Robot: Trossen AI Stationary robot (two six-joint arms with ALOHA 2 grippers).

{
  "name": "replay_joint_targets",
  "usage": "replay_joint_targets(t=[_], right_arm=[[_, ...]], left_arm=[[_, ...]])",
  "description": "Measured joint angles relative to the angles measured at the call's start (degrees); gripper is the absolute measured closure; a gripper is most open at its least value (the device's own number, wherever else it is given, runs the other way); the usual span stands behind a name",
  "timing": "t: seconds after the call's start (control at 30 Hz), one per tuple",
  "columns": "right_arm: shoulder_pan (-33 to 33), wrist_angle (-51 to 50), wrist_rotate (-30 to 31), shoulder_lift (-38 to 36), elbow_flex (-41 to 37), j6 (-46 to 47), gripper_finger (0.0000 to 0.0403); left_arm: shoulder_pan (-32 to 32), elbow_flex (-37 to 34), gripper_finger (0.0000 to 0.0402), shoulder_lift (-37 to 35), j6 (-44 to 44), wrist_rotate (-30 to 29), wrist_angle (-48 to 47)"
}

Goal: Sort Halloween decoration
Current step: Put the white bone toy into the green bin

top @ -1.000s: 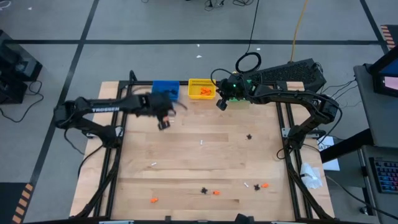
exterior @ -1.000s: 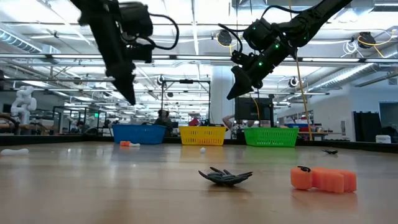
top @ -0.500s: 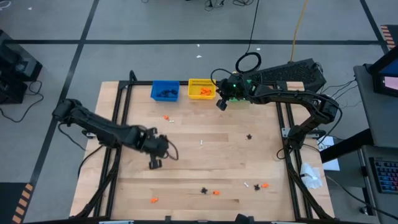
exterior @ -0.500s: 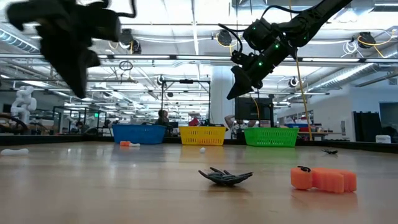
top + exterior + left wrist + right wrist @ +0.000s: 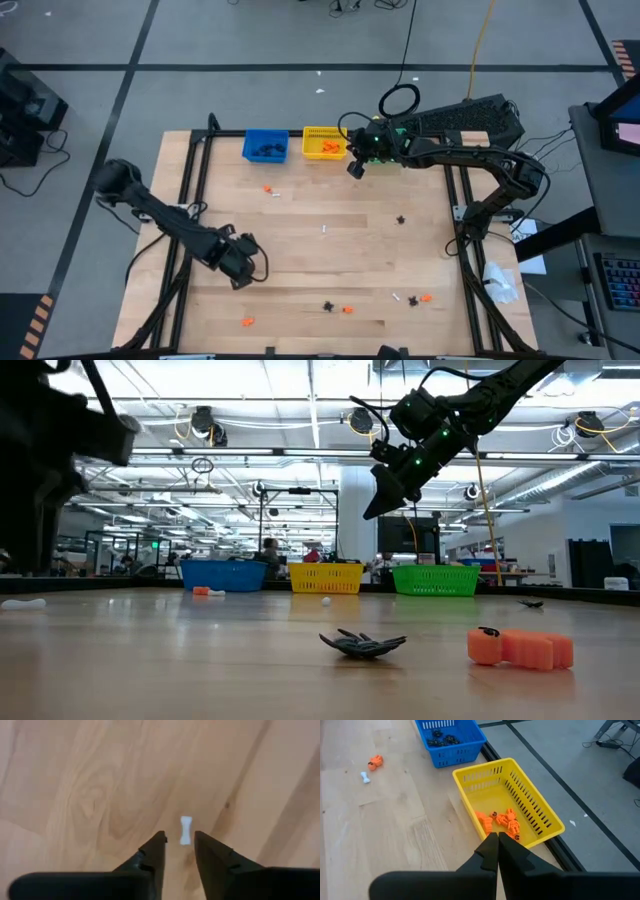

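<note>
L gripper (image 5: 179, 851) fingers parted, over white bone-like piece (image 5: 185, 830); contact unclear. Centre jaws across it, lower, close. R gripper (image 5: 498, 849) shut by yellow bin (image 5: 538, 821).

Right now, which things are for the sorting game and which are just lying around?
For sorting: white bone trinket before the left gripper; black spider; orange trinket; blue bin; yellow bin; green bin.

Just there: cable loop; crumpled paper.

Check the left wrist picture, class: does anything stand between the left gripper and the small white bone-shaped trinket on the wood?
Nothing visible does. The left gripper has its fingers apart just short of the white trinket, which lies alone on the bare table, in line with the gap between the fingers.
</note>
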Motion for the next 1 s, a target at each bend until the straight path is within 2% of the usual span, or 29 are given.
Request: replay_joint_targets(t=[0.17, 0.47, 0.73, 1.0], right_arm=[[0.0, 0.0, 0.0, 0.0, 0.0, 0.0, 0.0403], [0.0, 0.0, 0.02, 0.02, 0.0, 0.0, 0.0403], [0.0, 0.0, 0.02, 0.02, 0.0, 0.0, 0.0403], [0.02, -0.21, 0.02, 0.02, 0.0, -0.04, 0.0403]], left_arm=[[-0.14, -1.51, 0.0284, 2.79, 0.31, 1.02, 3.57], [-0.06, -1.76, 0.0289, 7.37, 3.55, 0.18, 5.68], [0.51, -1.42, 0.0324, 10.7, 5.93, 0.3, 6.59], [1.11, -1.45, 0.0394, 10.74, 8.92, 1.19, 6.76]])
